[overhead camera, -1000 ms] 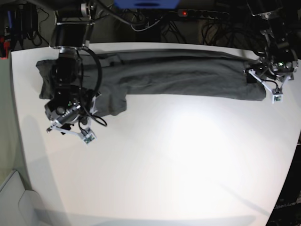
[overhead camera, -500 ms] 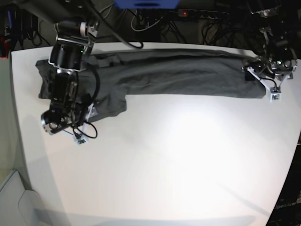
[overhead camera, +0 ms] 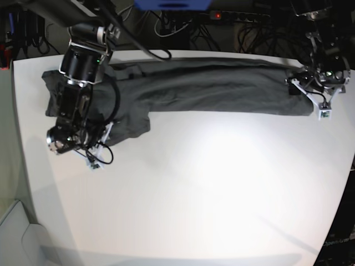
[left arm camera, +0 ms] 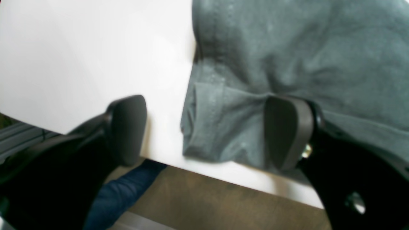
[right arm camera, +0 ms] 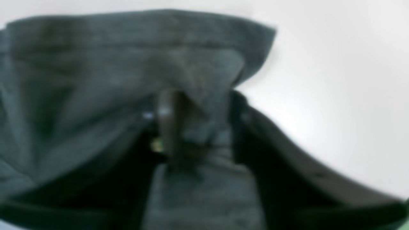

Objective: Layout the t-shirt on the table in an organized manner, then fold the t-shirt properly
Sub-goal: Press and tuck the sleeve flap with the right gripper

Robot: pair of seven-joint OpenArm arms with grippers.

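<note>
The dark grey t-shirt (overhead camera: 211, 88) lies as a long folded band across the far side of the white table (overhead camera: 211, 188), with a sleeve hanging toward the front at the left. My left gripper (overhead camera: 297, 88) is at the band's right end. In the left wrist view it (left arm camera: 207, 131) is open, straddling the shirt's corner (left arm camera: 217, 127), one finger over cloth and the other over bare table (left arm camera: 80, 48). My right gripper (overhead camera: 102, 141) is at the sleeve. The right wrist view is blurred: its jaws (right arm camera: 204, 127) stand partly closed around a raised fold of cloth (right arm camera: 96, 80).
The table's right edge runs just past my left gripper, with brown floor (left arm camera: 223, 204) and something blue (left arm camera: 127, 188) below it. Cables and a power strip with a red light (overhead camera: 216, 15) sit behind the table's far edge.
My right gripper has come lower and turned at the sleeve's front edge and narrowed its jaws around the cloth. The left gripper has stayed at the shirt's right end.
</note>
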